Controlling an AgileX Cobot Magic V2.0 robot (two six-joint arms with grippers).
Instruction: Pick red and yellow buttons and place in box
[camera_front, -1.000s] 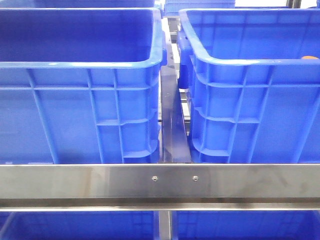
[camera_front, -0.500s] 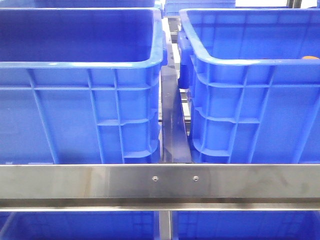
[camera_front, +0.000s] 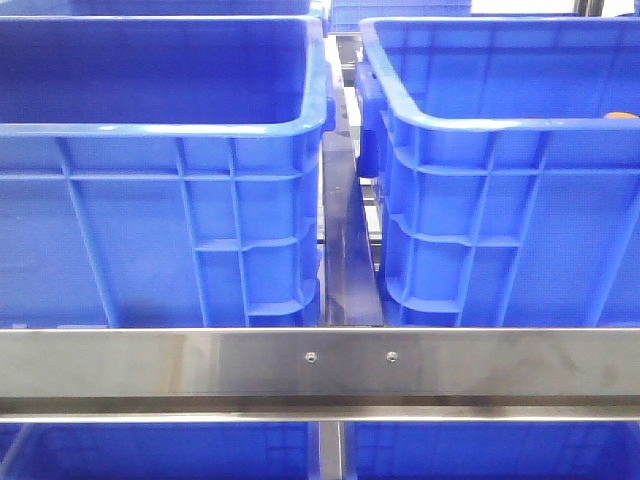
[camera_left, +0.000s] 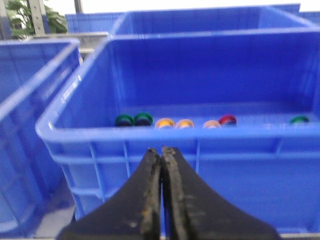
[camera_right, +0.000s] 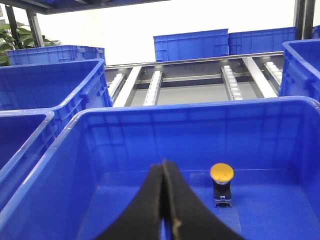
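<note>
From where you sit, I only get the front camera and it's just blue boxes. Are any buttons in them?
Observer: Yes. The left wrist view shows a row of buttons along one blue bin's floor.
Operator: Any red?
Observer: One red button, beside yellow-orange ones; green ones too.
Operator: And the other arm?
Observer: Its camera sees one yellow button standing in another bin.
Operator: Holding anything?
Observer: No. Both left gripper and right gripper have jaws shut, empty.

The front view sits low and close behind a steel rail (camera_front: 320, 365), facing two blue bins (camera_front: 160, 170). Each wrist view looks forward over closed jaws into a bin.
</note>
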